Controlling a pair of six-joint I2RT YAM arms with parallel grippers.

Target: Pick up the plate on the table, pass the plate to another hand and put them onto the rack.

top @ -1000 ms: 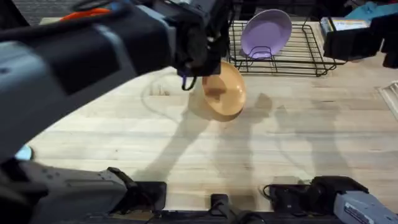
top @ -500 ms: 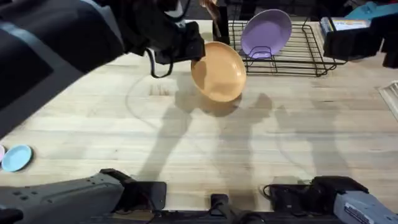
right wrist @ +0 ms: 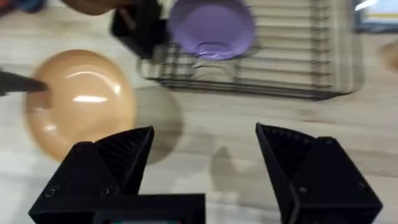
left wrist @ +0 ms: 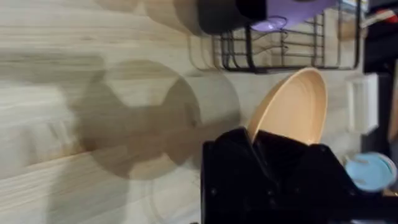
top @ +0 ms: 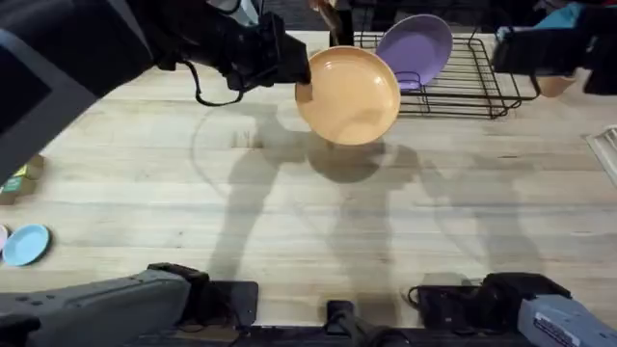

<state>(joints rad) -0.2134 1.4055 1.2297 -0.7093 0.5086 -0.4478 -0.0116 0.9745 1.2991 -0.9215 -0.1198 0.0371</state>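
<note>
the left gripper [top: 301,85] is clamped on the plate's [top: 349,94] rim, arm raised; the right gripper [right wrist: 205,155] hangs with fingers spread apart.

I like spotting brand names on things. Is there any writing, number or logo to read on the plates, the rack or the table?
None can be read.
Round orange-peach plastic plate: plain, no text.
Lavender purple plate: plain.
Black wire rack: no label.
Packet at the table's left edge: too blurred to read.
</note>
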